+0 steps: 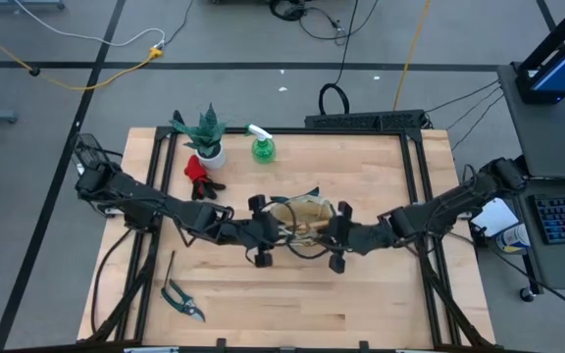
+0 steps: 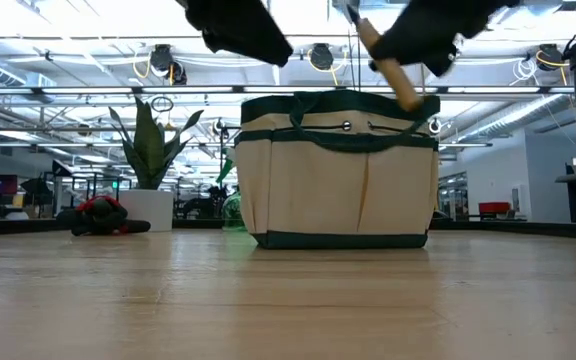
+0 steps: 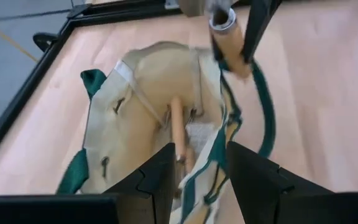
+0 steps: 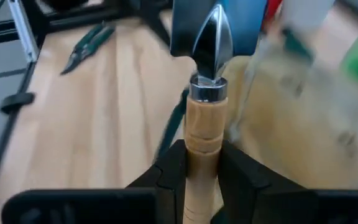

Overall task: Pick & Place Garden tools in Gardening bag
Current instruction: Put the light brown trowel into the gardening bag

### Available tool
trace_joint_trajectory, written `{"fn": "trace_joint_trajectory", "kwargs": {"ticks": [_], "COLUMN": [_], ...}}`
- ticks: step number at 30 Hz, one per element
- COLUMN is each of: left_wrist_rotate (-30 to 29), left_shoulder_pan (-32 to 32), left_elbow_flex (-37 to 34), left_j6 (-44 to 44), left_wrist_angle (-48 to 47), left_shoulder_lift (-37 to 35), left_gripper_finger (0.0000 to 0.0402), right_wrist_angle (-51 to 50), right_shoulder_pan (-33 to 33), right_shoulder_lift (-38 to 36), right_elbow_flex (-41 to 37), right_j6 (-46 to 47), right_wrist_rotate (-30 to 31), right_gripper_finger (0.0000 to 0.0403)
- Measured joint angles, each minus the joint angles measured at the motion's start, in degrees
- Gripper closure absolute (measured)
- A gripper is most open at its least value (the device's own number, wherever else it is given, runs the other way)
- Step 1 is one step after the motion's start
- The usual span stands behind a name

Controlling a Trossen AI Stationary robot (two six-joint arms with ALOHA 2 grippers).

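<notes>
Beige canvas, dark green trim: the gardening bag [image 1: 300,224] sits upright near the middle of the table [image 1: 381,304], its mouth open, with a wooden-handled tool [image 3: 178,127] already lying inside it. Both arms reach in low from the table's two sides and meet at the bag.

Right claw [image 4: 202,163] hangs above the bag's right rim, its fingers clamped on the wooden handle of a trowel [image 4: 205,93]. In the low view the handle slants down toward the bag's rim on that side. The metal blade points forward past the fingers.

Left claw [image 3: 199,171] is over the bag's left edge, looking down into the opening, fingers apart and gripping nothing.

Pruning shears [image 1: 181,300] lie on the table's front left part. A red item [image 1: 198,173] rests at the foot of the potted plant [image 1: 204,135], and the green spray bottle [image 1: 262,145] stands near the far edge.
</notes>
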Motion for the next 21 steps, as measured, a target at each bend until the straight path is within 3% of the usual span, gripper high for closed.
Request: {"fn": "trace_joint_trajectory", "kwargs": {"ticks": [9,21], "left_wrist_rotate": [-2.39,-7.06], "left_shoulder_pan": [0.12,1.53], "left_elbow_flex": [0.00,0.00], "left_j6": [-1.69,0.70], "left_wrist_angle": [4.87,16.22], "left_shoulder_lift": [0.00,0.28], "left_gripper_finger": [0.0252,0.0252], "right_wrist_angle": [12.50,25.42], "right_shoulder_pan": [-0.72,-0.81], "right_shoulder_lift": [0.00,0.72], "right_elbow_flex": [0.00,0.00], "right_j6": [-12.19,-19.70], "right_wrist_rotate": [11.60,14.18], "right_gripper_finger": [0.0341,0.0341]}}
